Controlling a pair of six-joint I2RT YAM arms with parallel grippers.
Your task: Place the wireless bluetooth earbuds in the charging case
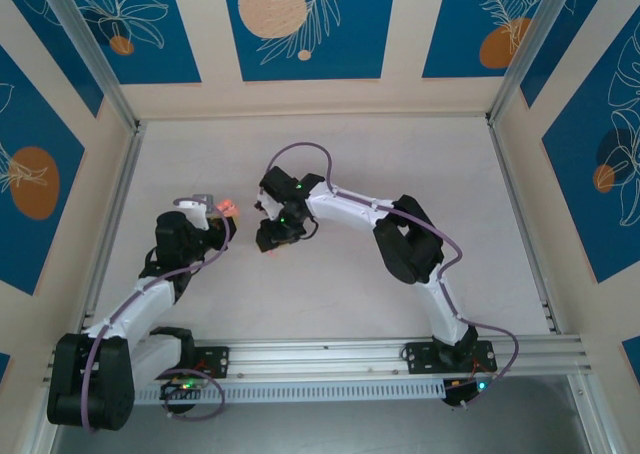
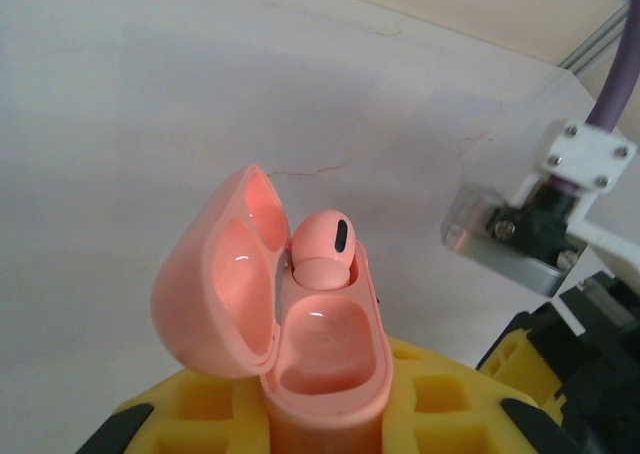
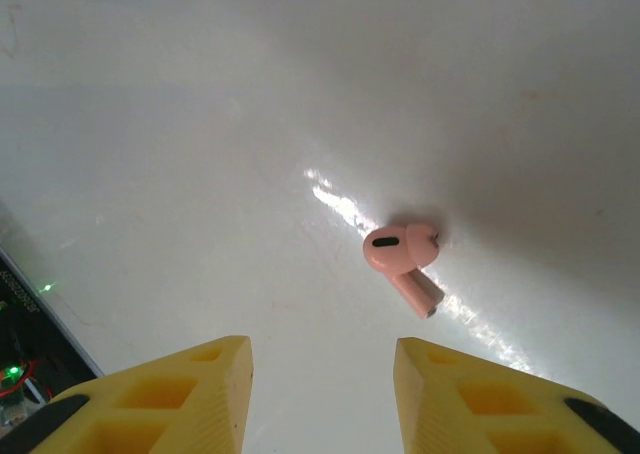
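Left hand [image 2: 320,424]: clamped on the lower body of the charging case [image 2: 328,359], yellow fingers on either flank. The case is held upright and clear of the bench [image 3: 200,114], with the mouth facing up. Judgement: this grip steadies the case and presents both wells for loading from above.

Lid [image 2: 215,294]: swung fully open to the left on its hinge, so it does not obstruct the wells.

Contents: one earbud [image 2: 322,244] sits in the far well, head up and stem down in the socket. The near well is vacant.

Right hand [image 3: 320,394]: jaws part-way apart and holding nothing, pointing down at the bench. The second earbud [image 3: 402,254] lies on its side on the bench just beyond the fingertips and slightly right of the gap, stem pointing near-right. It is touching neither finger.

Layout, top view: both hands are left of mid-bench, with the left one to the left and the case close beside the right one. Judgement: this keeps the carry from pick-up to case short.

Status: task judged half complete. The next step is to pick up the loose earbud.

Risk: the bud is small, smooth and lying flat, so a pinch off centre may flick it away. The stem must be turned downward to enter the near well.
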